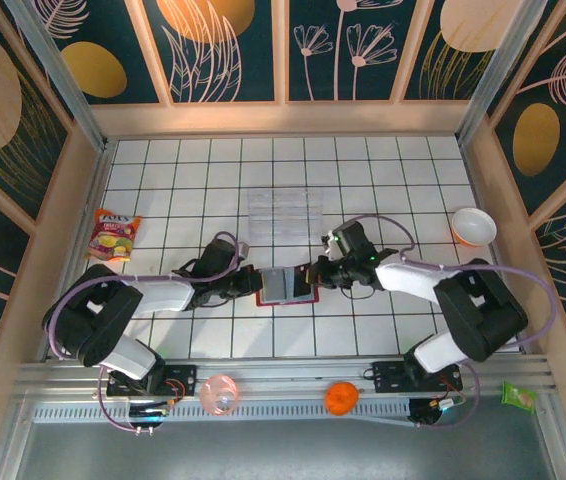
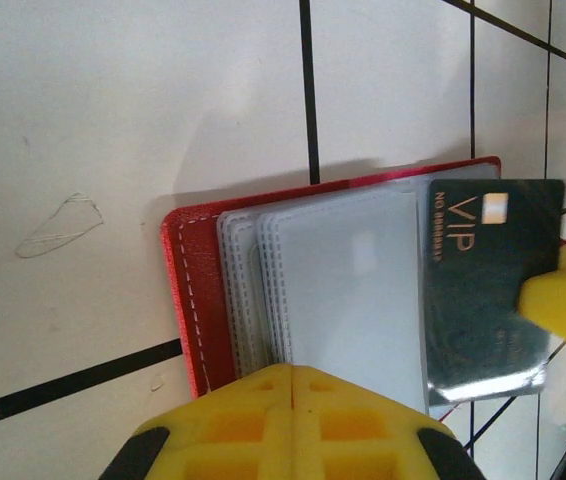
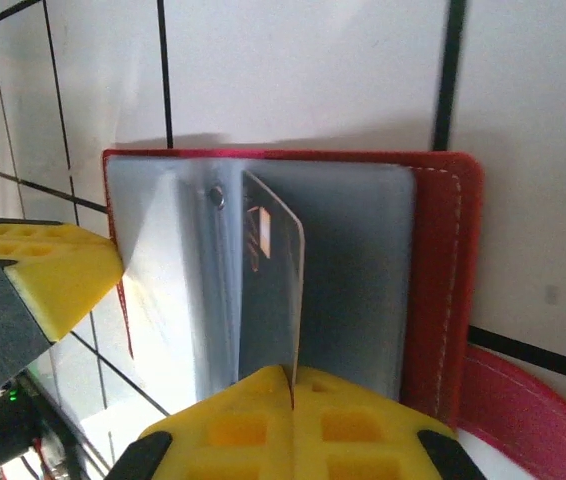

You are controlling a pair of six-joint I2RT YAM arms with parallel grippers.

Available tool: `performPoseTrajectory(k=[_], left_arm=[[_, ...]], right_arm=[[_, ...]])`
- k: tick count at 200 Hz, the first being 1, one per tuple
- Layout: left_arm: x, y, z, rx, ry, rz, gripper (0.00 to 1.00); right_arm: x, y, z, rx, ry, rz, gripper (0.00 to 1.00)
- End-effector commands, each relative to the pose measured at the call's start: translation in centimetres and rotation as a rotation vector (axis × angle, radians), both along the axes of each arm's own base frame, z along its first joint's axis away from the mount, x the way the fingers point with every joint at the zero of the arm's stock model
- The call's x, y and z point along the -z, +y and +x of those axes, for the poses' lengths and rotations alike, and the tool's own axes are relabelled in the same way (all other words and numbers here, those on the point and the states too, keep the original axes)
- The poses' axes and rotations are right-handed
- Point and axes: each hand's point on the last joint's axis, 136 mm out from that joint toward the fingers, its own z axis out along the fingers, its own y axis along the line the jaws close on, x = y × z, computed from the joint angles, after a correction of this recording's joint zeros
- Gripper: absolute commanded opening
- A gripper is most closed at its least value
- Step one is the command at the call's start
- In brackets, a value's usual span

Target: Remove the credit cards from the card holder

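The red card holder (image 1: 286, 286) lies open on the white tiles between both arms, its grey-blue pockets (image 2: 343, 290) facing up. My left gripper (image 2: 293, 372) is shut at the holder's near edge, its tips on the pocket leaves. A dark credit card (image 2: 483, 290) marked VIP sticks partway out of the far pocket. My right gripper (image 3: 293, 372) is shut on that card (image 3: 275, 290), which shows edge-on and tilted up from the pockets. In the top view the left gripper (image 1: 255, 284) and the right gripper (image 1: 315, 274) flank the holder.
A clear plastic tray (image 1: 285, 212) sits just behind the holder. A snack bag (image 1: 113, 236) lies at the left wall and a white bowl (image 1: 474, 226) at the right. A pink cup (image 1: 220, 394), an orange ball (image 1: 340, 397) and a green packet (image 1: 518, 396) rest on the near rail.
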Motion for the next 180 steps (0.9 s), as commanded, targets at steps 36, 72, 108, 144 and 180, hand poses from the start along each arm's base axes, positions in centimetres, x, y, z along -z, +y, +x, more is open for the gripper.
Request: performPoseTrajectory(k=[36, 72, 108, 144, 180], left_arm=[[-4.6, -0.6, 1.3, 0.030, -0.082, -0.065, 0.39], [-6.9, 0.4, 2.1, 0.009, -0.127, -0.092, 0.60], [-11.0, 0.7, 2.8, 0.046, -0.225, -0.176, 0.72], [-12.2, 1.0, 3.0, 0.050, -0.260, -0.171, 0.75], [-12.2, 1.3, 2.6, 0.057, -0.253, -0.159, 0.75]], right_arm=[[-7.6, -0.3, 2.6, -0.155, -0.316, -0.087, 0.00], [-13.2, 1.5, 5.3, -0.259, -0.516, -0.109, 0.00], [-13.9, 3.6, 5.0, -0.461, -0.572, -0.189, 0.00], [-15.0, 4.4, 6.4, -0.608, -0.646, -0.268, 0.00], [-17.7, 5.2, 6.5, -0.757, -0.719, -0.278, 0.00]])
